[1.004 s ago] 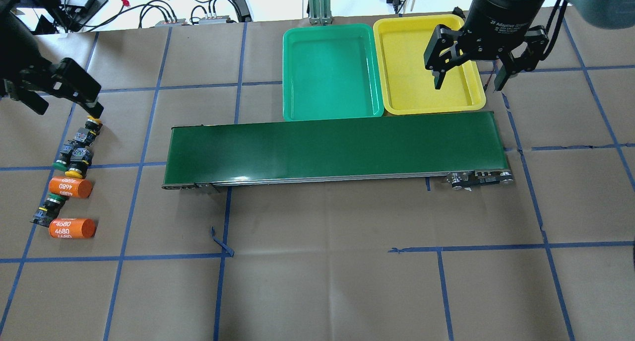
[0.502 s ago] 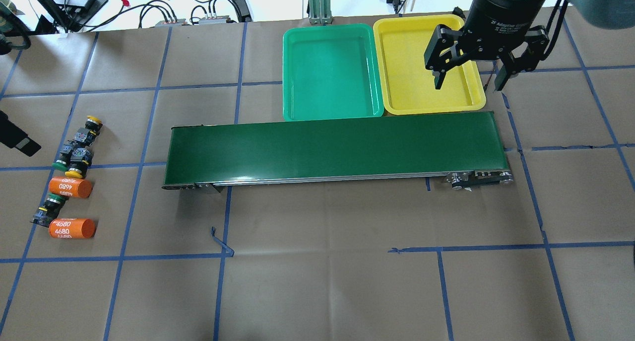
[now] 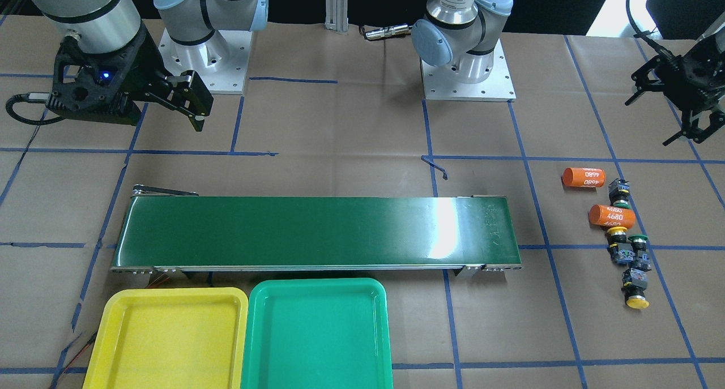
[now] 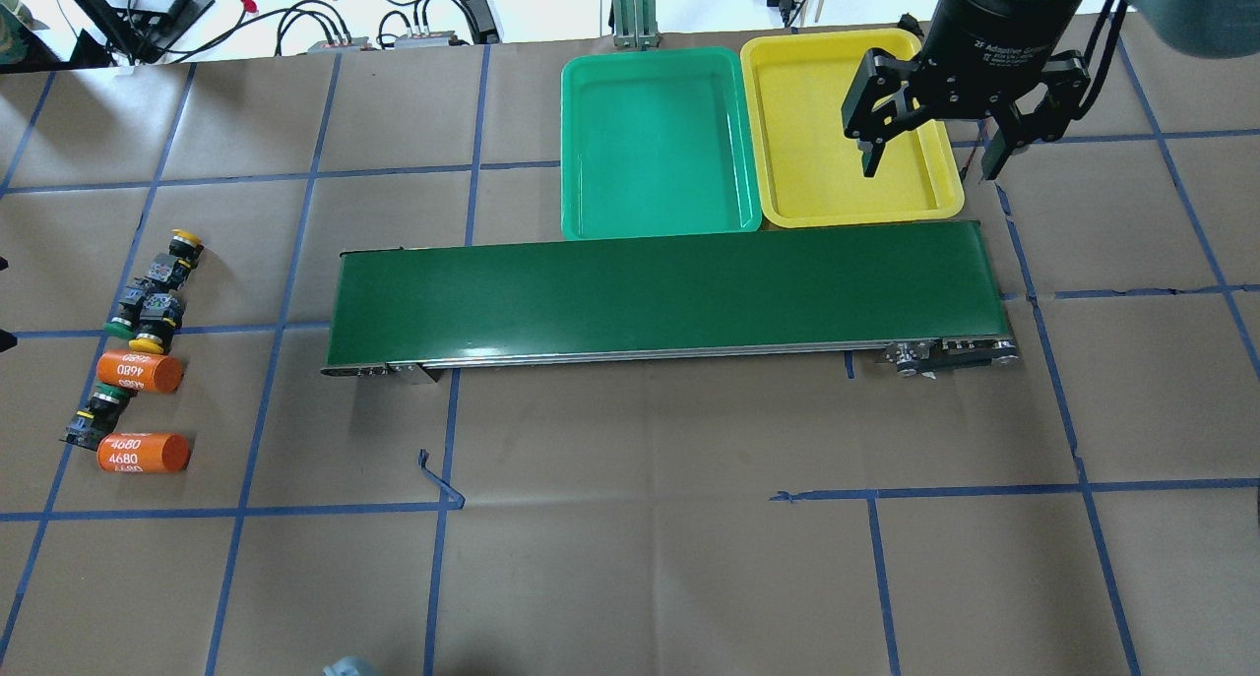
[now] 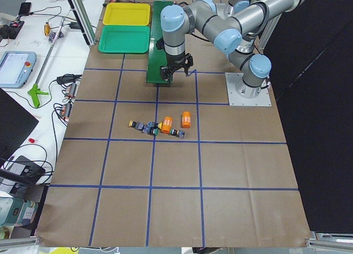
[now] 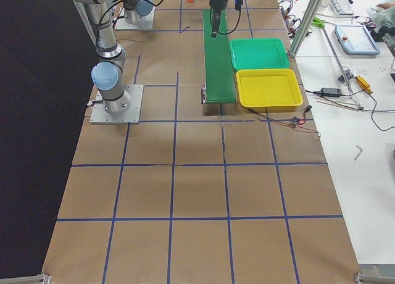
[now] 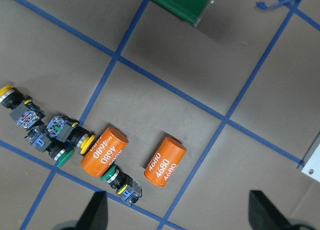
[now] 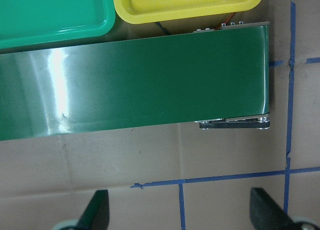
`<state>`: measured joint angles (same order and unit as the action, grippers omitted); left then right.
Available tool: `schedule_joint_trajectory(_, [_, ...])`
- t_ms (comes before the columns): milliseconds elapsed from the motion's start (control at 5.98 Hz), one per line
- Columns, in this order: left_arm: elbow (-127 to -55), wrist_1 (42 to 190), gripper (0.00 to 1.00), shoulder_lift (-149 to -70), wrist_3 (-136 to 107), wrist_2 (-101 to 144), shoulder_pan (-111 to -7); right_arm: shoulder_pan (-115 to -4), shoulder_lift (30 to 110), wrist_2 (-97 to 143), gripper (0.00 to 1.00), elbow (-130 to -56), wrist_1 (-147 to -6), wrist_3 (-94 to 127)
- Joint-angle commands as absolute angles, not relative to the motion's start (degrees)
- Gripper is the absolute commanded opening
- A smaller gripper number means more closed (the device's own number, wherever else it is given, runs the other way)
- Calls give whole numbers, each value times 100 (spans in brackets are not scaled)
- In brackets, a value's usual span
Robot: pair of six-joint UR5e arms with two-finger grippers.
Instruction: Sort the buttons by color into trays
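Four buttons lie in a row on the paper at the table's left end: a yellow-capped one [image 4: 181,245], a green-capped one [image 4: 125,320], a yellow-capped one [image 4: 153,330] and a green-capped one [image 4: 98,412]. They also show in the left wrist view [image 7: 60,135]. The green tray [image 4: 650,145] and the yellow tray [image 4: 817,135] stand side by side beyond the conveyor, both empty. My left gripper [image 7: 180,215] is open and empty, high above the buttons and out of the overhead view. My right gripper [image 4: 927,164] is open and empty, hanging over the conveyor's right part.
A long dark-green conveyor belt [image 4: 660,292] crosses the table's middle in front of the trays. Two orange cylinders marked 4680 [image 4: 140,371] [image 4: 144,452] lie among the buttons. Cables and tools lie beyond the table's far edge.
My left gripper has moved from above the buttons out past the overhead view's left edge. The right gripper, buttons and trays have not moved.
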<state>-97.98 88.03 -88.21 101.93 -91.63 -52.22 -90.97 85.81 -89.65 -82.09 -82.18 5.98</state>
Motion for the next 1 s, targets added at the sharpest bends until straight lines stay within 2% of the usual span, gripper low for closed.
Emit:
schedule_joint_trajectory(0, [-10656, 7680, 99, -8886, 11132, -9167, -5124, -9097, 8578, -8965, 100, -8218, -8218, 598])
schedule_joint_trajectory(167, [-11131, 7003, 99, -9034, 11849, -9184, -5063, -9097, 8578, -8965, 100, -8218, -8218, 598])
schedule_joint_trajectory(502, [-11381, 6548, 99, -9638, 12654, -9167, -4704, -9097, 8578, -8965, 100, -8218, -8218, 598])
schedule_joint_trajectory(837, [-11862, 5649, 98, -9799, 12779, -9132, -4492, -9097, 8578, -8965, 100, -8218, -8218, 598])
